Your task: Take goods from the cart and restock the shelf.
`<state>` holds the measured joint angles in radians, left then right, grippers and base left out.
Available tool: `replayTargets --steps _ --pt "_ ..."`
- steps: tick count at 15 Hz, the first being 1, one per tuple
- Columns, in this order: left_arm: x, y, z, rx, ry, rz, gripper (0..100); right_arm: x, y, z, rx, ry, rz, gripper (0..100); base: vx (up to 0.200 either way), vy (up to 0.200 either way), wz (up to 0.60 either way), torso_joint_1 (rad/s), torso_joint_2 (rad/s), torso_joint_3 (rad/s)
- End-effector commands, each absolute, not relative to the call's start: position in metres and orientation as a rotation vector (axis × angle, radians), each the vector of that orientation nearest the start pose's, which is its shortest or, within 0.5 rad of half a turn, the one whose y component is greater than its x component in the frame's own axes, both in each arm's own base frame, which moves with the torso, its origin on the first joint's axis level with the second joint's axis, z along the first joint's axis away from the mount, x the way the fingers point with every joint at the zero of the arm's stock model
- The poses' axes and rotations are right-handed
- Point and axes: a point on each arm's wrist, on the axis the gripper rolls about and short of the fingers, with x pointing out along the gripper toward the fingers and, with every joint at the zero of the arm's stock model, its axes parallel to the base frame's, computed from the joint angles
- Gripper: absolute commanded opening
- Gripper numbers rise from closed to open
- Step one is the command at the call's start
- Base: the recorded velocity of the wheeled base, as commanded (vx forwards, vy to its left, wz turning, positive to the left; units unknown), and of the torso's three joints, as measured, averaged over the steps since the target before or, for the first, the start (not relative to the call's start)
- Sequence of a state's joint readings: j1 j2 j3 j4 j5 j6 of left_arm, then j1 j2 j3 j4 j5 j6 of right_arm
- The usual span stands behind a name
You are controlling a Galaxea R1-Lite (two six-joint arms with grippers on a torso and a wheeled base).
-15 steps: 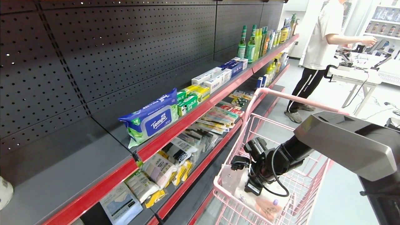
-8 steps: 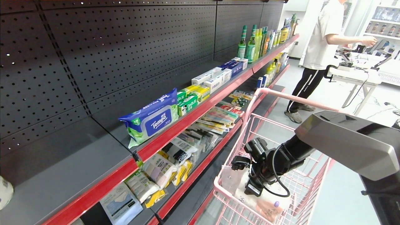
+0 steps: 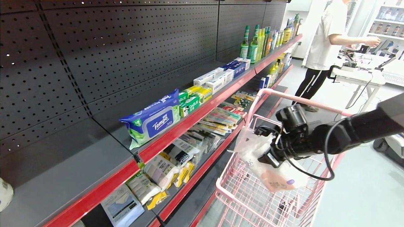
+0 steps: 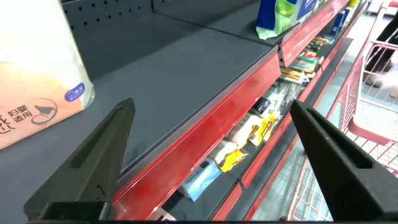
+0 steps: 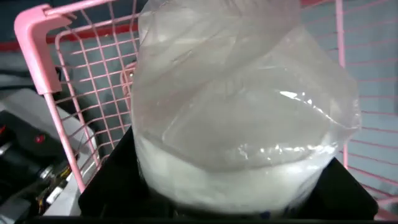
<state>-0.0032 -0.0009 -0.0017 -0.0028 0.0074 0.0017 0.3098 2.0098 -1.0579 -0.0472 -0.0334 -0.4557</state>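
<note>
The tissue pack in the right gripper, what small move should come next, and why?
The right gripper holds the tissue pack raised over the pink cart, and the grey shelf board to its left has free room, so probably lift the pack and draw it right, back out of the cart, first.

The right arm (image 3: 363, 126) reaches in nearly level over the right rim of the cart (image 3: 243, 195). The right gripper (image 3: 264, 145) is clamped on a plastic-wrapped pack (image 3: 279, 178) (held above the basket, toward its left side). The left gripper (image 4: 211, 107) points level toward the shelf from in front of it, fingers spread wide.
</note>
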Motion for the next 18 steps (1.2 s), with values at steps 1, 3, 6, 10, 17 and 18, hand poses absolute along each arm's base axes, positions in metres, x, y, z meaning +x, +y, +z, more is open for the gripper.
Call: replayTargets --steps 1,3,6,10,17,18 --pt "-0.023 0.0 0.076 0.002 -0.005 0.005 100 0.281 0.083 0.167 -0.434 0.653 0.337 0 0.0 0.0 0.0 0.0 0.0 0.0" --pt "-0.023 0.0 0.076 0.002 -0.005 0.005 100 0.239 0.07 0.192 -0.37 0.573 0.284 0 0.0 0.0 0.0 0.0 0.0 0.0" --pt "-0.023 0.0 0.076 0.002 -0.005 0.005 100 0.161 0.045 0.212 -0.355 0.428 0.237 0 0.0 0.0 0.0 0.0 0.0 0.0" --pt "-0.023 0.0 0.076 0.002 -0.003 0.005 100 0.078 0.02 0.211 -0.281 0.224 0.189 0 0.0 0.0 0.0 0.0 0.0 0.0" --pt "-0.023 0.0 0.076 0.005 -0.005 0.003 100 0.003 -0.003 0.165 -0.265 0.127 0.094 0 0.0 0.0 0.0 0.0 0.0 0.0" --pt "-0.023 0.0 0.076 0.005 -0.005 0.003 100 -0.003 -0.004 0.164 -0.282 0.132 0.099 0 0.0 0.0 0.0 0.0 0.0 0.0"
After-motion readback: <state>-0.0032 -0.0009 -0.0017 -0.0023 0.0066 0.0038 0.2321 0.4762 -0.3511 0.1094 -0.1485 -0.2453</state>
